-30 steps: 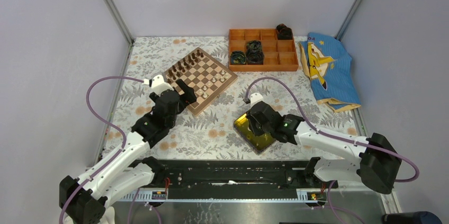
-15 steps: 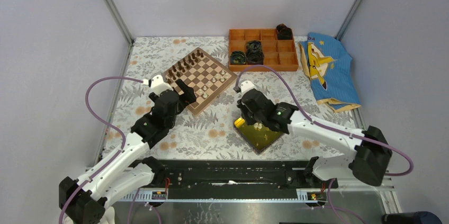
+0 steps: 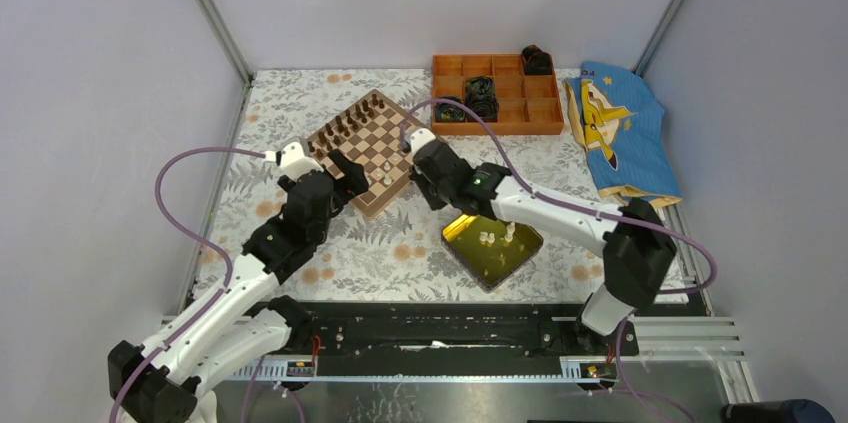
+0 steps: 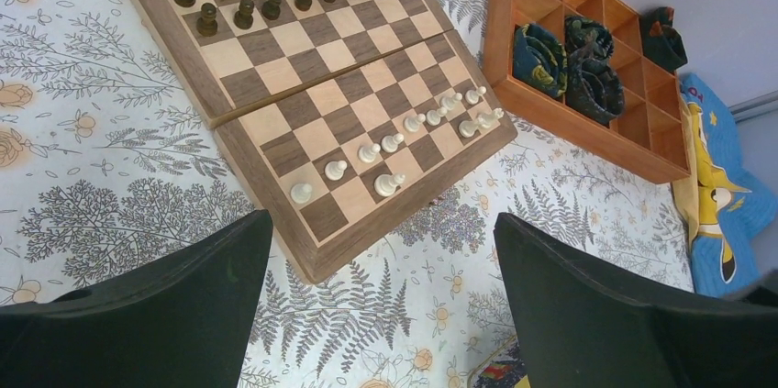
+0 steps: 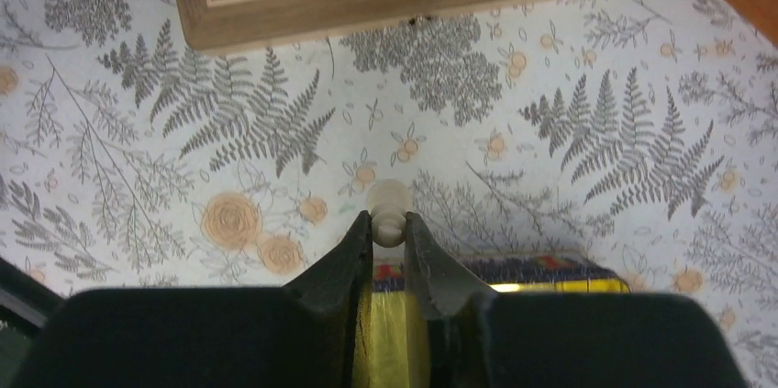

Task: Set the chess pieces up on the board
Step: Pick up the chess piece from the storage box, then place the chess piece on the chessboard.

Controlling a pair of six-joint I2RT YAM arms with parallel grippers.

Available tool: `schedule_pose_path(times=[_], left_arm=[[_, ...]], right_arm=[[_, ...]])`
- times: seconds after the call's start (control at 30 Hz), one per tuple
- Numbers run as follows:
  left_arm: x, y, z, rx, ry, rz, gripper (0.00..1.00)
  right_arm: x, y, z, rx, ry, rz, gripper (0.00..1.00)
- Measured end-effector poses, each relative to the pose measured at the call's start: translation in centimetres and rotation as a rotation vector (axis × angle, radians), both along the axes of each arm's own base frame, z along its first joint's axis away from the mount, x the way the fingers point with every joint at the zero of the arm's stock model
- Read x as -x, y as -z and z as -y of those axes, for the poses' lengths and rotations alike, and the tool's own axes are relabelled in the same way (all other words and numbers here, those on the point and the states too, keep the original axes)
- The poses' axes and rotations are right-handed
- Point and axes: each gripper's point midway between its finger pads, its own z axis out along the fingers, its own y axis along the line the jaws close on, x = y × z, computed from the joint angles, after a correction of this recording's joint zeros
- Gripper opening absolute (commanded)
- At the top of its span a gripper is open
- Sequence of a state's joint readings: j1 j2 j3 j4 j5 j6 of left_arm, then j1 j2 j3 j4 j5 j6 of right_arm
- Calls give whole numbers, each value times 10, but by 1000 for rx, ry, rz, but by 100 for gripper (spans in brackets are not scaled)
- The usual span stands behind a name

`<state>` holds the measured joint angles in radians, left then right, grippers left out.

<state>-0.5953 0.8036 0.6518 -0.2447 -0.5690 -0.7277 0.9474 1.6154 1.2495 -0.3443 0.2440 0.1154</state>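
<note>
One chess piece [image 5: 389,197] | clamped at tip of right end effector [image 5: 387,225]

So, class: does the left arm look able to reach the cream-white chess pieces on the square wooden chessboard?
Probably yes: the left gripper hangs open just short of the chessboard, and nothing stands between it and the cream-white pieces.

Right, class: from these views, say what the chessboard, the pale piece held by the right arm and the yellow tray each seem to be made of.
Chessboard: wood, smooth satin finish; grain shows in the squares and border. Pale piece in the right tool: matte cream, probably light wood, possibly plastic; no grain visible. Yellow tray: glossy, reflective, likely metal or hard plastic.
</note>
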Motion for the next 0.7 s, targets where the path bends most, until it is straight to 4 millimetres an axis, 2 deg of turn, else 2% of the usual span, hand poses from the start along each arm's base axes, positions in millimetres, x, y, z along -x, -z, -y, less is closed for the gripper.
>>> schedule_pose_path(times=[0.17, 0.37, 0.7], left_arm=[[0, -1, -1, -1, -6, 3, 99], [1, -4, -4, 0, -17, 13, 99], [0, -4, -6, -3, -30, 17, 99]], right_arm=[[-24, 2, -21, -4, -11, 5, 0], [-56, 9, -35, -13, -5, -8, 0], [-90, 19, -56, -21, -24, -34, 0]])
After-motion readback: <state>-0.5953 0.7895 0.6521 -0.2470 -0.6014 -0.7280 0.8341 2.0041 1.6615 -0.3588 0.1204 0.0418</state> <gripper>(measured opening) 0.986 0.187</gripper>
